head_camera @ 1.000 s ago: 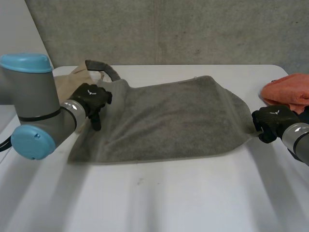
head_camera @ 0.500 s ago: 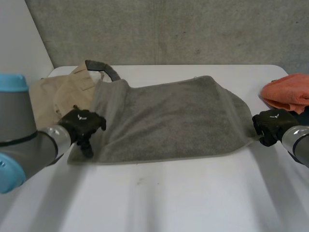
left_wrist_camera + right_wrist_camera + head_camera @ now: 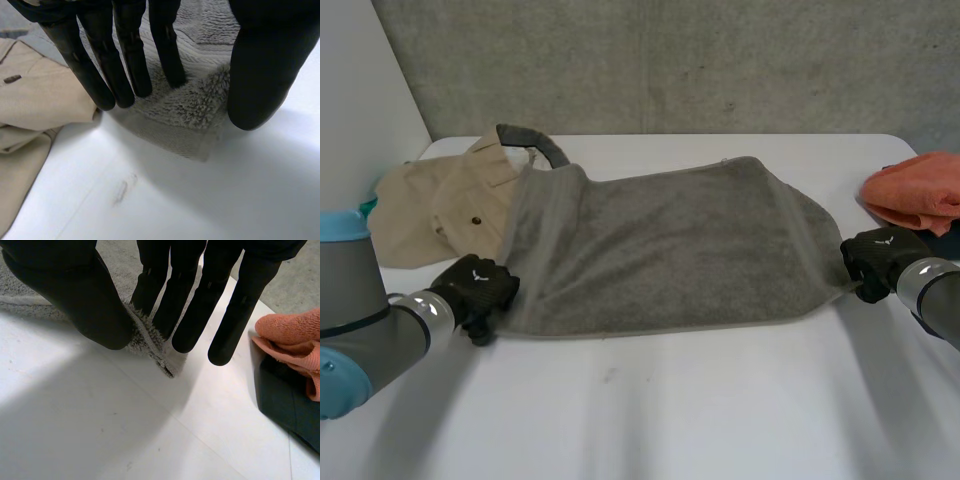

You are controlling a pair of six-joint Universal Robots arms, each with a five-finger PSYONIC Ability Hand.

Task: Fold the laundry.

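L hand [image 3: 475, 288] slid to grey towel [image 3: 660, 250] corner, spread wide, R hand [image 3: 875, 260] pinching opposite corner

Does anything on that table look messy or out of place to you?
The grey towel lies crooked and rumpled, with its far corner curled over, and it overlaps the beige garment beside it.

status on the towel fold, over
Left hand open, fingertips on grey towel corner. Right hand pinching opposite corner. Towel spread, not yet folded. Beige garment beside left hand.
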